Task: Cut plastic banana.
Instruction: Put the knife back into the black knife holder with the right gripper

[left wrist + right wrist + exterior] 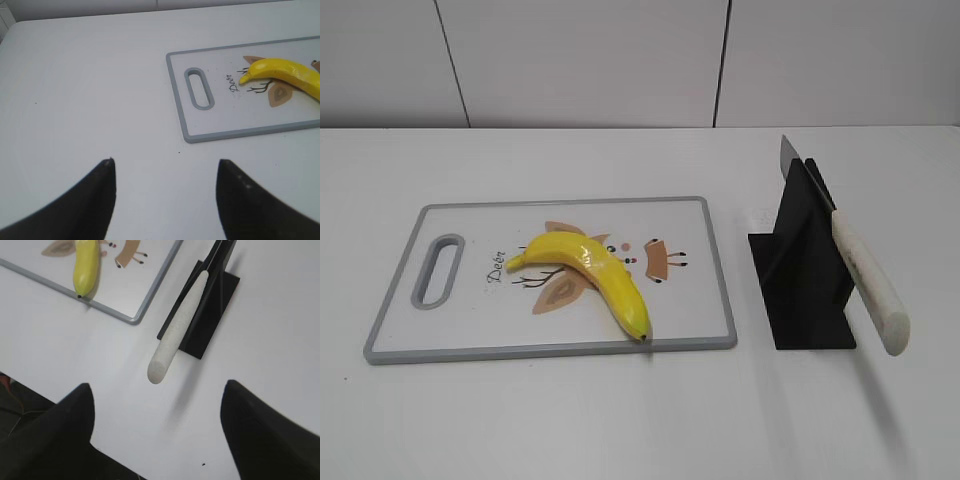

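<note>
The left gripper (165,200) hangs over bare white surface (90,90) to the left of the grey-rimmed white plastic cutting board (181,102), its dark fingers spread wide and holding nothing. On the cutting board, the yellow plastic banana (592,272) lies diagonally across the printed deer picture, stem end toward the board's handle slot and its dark tip right at the board's near edge. It looks whole, so the cut is judged not yet begun. To the right of the cutting board, just apart from it, stands a black angled knife stand (802,270) with a white-handled, steel-bladed knife (865,275) resting in it, handle slanting out toward the near side. The right gripper (157,435) hovers above the surface near the free end of that handle, fingers wide apart and empty.

The step in hand appears to be the approach to the knife. The next move likely calls for the right gripper to descend around the handle and close firmly, while the left gripper moves to steady the banana.
</note>
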Motion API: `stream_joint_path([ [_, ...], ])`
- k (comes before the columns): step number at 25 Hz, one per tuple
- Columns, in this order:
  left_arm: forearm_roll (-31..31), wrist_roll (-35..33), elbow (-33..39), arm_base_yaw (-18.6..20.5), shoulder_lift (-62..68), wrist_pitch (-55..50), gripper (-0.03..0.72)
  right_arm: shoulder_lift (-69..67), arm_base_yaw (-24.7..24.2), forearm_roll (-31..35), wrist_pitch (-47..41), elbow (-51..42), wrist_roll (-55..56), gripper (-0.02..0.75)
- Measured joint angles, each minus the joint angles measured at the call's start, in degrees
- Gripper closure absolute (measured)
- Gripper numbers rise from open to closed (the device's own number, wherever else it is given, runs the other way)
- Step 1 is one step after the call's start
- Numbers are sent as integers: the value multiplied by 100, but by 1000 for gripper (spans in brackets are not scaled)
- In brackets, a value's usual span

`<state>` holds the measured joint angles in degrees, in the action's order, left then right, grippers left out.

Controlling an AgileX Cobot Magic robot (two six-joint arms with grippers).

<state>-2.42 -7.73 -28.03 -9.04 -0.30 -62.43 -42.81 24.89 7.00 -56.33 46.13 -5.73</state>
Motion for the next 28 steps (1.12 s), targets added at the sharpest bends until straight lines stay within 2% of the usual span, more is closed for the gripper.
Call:
stream_joint_path([
  [12, 6, 0, 0, 0, 0, 0, 97, 2684, 0, 1, -311, -1666, -42, 147],
  [20, 12, 0, 0, 0, 0, 0, 98, 3912, 0, 36, -305, -1697, -28, 147],
  [28, 12, 0, 0, 0, 0, 0, 101, 4314, -131, 287, -305, -1697, -20, 147],
])
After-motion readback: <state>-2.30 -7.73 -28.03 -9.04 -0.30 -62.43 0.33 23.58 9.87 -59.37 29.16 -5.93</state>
